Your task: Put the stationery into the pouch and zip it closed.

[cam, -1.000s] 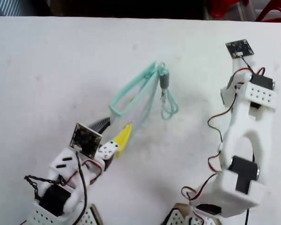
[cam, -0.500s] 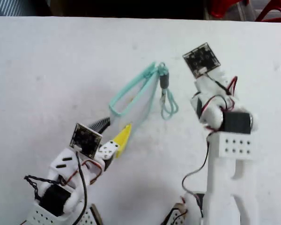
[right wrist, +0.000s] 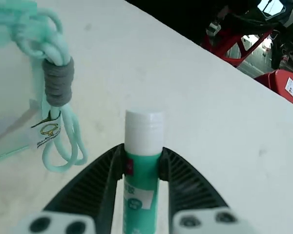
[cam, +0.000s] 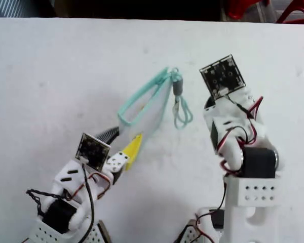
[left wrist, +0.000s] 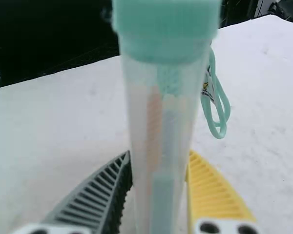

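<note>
**Count and arm pose: 1 pouch, 1 glue stick, 2 arms**

Stationery in plain sight amounts to 1 glue stick (right wrist: 144, 127), green-bodied with a white cap. The right gripper (right wrist: 142, 153) has it: 2 black fingers (right wrist: 103, 180) are closed against its sides, and the cap sticks out past their tips.

There is 1 pouch (cam: 148, 107), translucent with a teal zip rim. It is held upright, diagonally over the white table (cam: 66, 61), and in the high view its rim gapes into a narrow loop. Pale orange and bluish shapes show through its wall in the left wrist view, too blurred to name.

1 teal cord loop (cam: 181, 114) with 1 grey wrap (cam: 178, 87) hangs from the pouch's far corner.

The left arm sits at the table's near left and angles toward the pouch. The left gripper (cam: 127, 134), 1 grey finger and 1 yellow, pinches the pouch's near end.

The right arm rises from the near right, its wrist folded forward. Its gripper is just beside the cord loop, and the glue stick is apart from the pouch.
</note>
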